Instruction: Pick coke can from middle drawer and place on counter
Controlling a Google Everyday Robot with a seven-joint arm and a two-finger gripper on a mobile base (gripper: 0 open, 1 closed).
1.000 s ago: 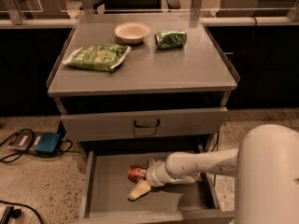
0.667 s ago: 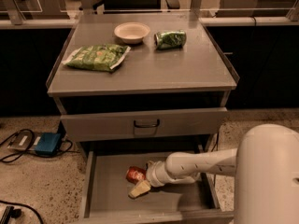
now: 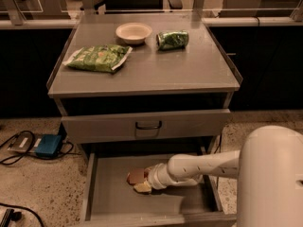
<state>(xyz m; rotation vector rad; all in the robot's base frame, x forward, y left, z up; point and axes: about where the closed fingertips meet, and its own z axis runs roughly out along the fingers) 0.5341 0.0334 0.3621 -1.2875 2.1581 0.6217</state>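
The coke can (image 3: 136, 176), red-brown in the dim light, lies on the floor of the open middle drawer (image 3: 113, 198), left of centre. My gripper (image 3: 143, 184) reaches into the drawer from the right on a white arm (image 3: 203, 167) and sits right against the can's right side, low over the drawer floor. The arm's end hides part of the can. The counter (image 3: 156, 74) is the grey cabinet top above.
On the counter lie a green chip bag (image 3: 98, 58), a pale bowl (image 3: 134, 32) and a green soda can (image 3: 173, 39) on its side. A shut drawer front with a dark handle (image 3: 147, 125) is above the open drawer. A blue device (image 3: 48, 145) and cables lie on the floor at left.
Almost nothing but the gripper's fingers has moved. The gripper is closing around the can; the can stays in place on the drawer floor.
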